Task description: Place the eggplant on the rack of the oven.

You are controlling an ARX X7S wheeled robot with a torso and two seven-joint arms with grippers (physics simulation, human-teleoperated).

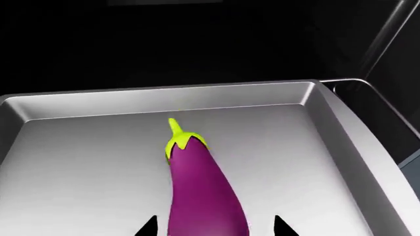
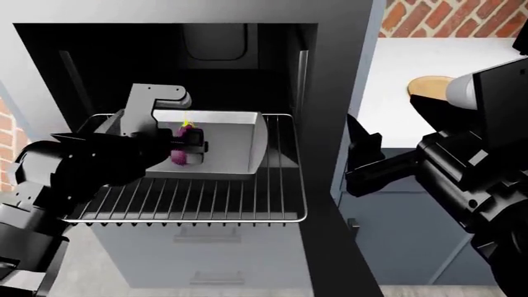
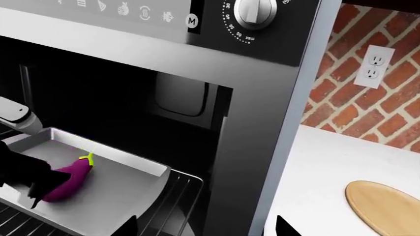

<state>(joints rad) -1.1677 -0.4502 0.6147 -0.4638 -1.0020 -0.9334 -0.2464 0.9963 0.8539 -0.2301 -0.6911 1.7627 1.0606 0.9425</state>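
The purple eggplant [image 1: 200, 182] with its yellow-green stem cap lies on the grey rimmed baking tray [image 1: 85, 162]. The tray sits on the silver wire rack [image 2: 214, 198], which is pulled out of the open oven [image 2: 330, 74]. My left gripper [image 1: 215, 227] is open, one fingertip on each side of the eggplant's rear end with a gap on both sides. In the head view the left gripper [image 2: 190, 145] is over the tray and partly hides the eggplant [image 2: 180, 156]. My right gripper [image 2: 363, 154] is open and empty, in front of the oven's right frame. The eggplant also shows in the right wrist view [image 3: 69, 178].
A round wooden board [image 3: 384, 206] lies on the white counter to the right of the oven. A brick wall with a wall outlet [image 3: 372, 66] stands behind the counter. The oven's control knob [image 3: 256, 12] is above the cavity. Grey-blue drawers [image 2: 214, 253] are below the rack.
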